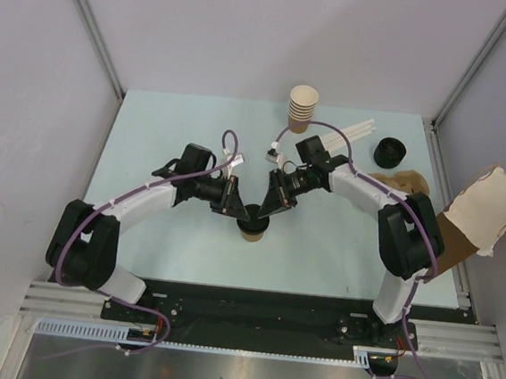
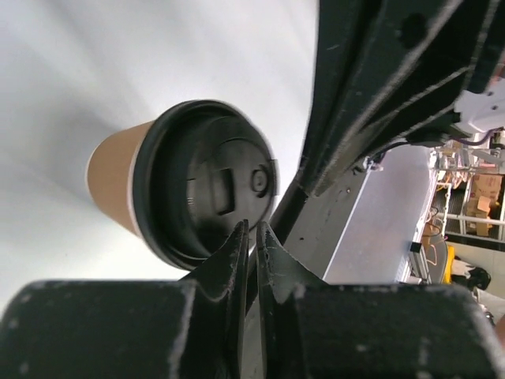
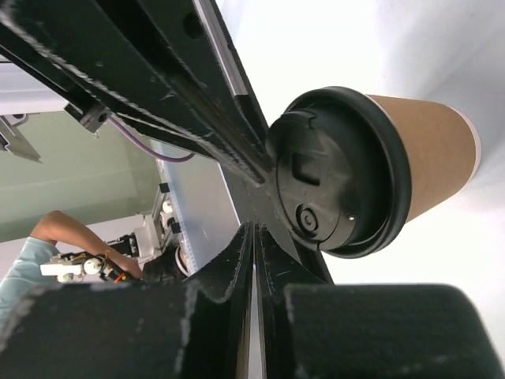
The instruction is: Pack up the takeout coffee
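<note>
The takeout coffee [image 1: 253, 229], a tan paper cup under a black lid, stands upright at the table's middle. My left gripper [image 1: 241, 212] comes in from the left and my right gripper [image 1: 269, 210] from the right, and both tips meet over the lid. In the left wrist view the coffee [image 2: 185, 185] sits just beyond my left gripper [image 2: 254, 230], whose jaws are shut at the lid's rim with nothing between them. Seen from the right wrist, the coffee [image 3: 359, 170] lies right of my right gripper [image 3: 254, 230], shut and empty beside the lid's edge.
A stack of lidless paper cups [image 1: 302, 107] stands at the back. White sticks [image 1: 355, 130], a black stack of lids [image 1: 388, 152] and a brown pulp tray [image 1: 409, 181] lie back right. An open paper bag [image 1: 489, 208] sits at the right edge.
</note>
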Controlling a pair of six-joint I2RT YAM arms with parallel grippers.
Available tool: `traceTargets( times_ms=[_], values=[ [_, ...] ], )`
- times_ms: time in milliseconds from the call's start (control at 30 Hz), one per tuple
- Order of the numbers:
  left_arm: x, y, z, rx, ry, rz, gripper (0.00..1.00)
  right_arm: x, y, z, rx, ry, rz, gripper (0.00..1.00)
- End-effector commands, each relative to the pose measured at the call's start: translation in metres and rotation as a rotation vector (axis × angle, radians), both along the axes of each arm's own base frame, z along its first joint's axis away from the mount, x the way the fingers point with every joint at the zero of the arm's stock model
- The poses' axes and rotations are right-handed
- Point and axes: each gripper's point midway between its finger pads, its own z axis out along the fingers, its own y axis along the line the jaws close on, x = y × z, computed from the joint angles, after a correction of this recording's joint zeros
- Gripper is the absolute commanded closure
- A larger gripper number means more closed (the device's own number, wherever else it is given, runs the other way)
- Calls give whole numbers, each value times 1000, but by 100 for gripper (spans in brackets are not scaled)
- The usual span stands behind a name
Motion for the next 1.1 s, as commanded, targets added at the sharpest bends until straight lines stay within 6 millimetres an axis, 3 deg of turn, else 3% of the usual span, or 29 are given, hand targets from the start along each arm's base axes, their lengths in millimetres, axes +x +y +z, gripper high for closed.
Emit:
traceTargets(
  times_ms=[0,300,1067],
  values=[
    [1,4,-19,47,10,-7,89,1,7,-6,15,11,14,93],
    [6,7,-32,76,47,10,90,0,7,-26,-21,50,17,95],
    [4,11,-47,102,84,18,89,14,-17,-109,-253,128,-86,100]
  ],
)
